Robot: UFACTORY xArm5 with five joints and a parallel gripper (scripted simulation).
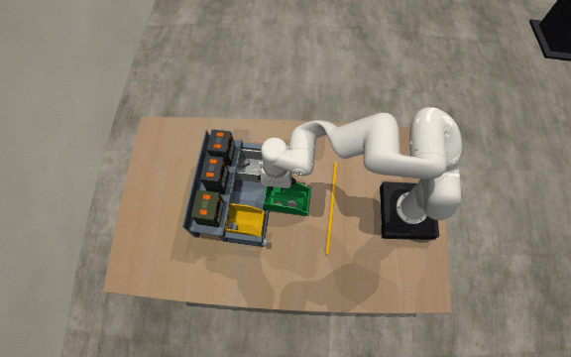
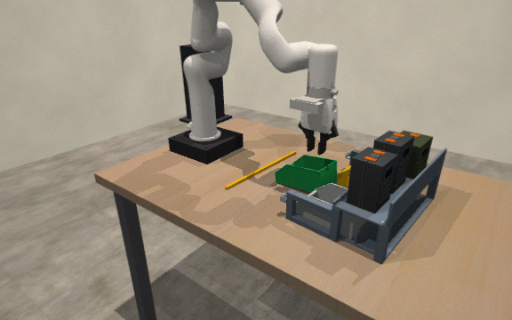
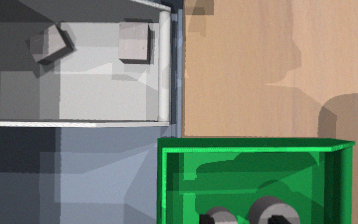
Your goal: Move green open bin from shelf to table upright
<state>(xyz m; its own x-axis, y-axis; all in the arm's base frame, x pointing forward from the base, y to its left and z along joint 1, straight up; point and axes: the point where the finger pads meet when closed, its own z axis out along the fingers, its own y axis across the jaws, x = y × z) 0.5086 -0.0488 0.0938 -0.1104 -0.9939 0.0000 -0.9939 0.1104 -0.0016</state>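
Observation:
The green open bin point(image 1: 299, 197) point(image 2: 302, 177) point(image 3: 260, 170) stands upright at the front edge of the grey-blue shelf point(image 1: 192, 227) point(image 2: 416, 187) point(image 3: 80, 175), mostly over the table. Grey cylindrical parts point(image 3: 272, 209) lie in it. My gripper point(image 2: 320, 144) point(image 3: 243, 220) hangs straight above the bin's near end, clear of its rim. The fingers are partly apart and hold nothing. In the top view the wrist hides the fingertips.
On the shelf's lower tier stand a yellow bin point(image 1: 246, 218) point(image 2: 344, 177) and a grey bin point(image 1: 248, 166) point(image 2: 329, 193) point(image 3: 105, 85) with two blocks. Two black boxes point(image 1: 218, 141) point(image 2: 372, 178) and an olive one point(image 1: 206, 208) stand behind. A yellow rod point(image 1: 331, 208) point(image 2: 260, 170) lies between bin and robot base point(image 1: 409, 215).

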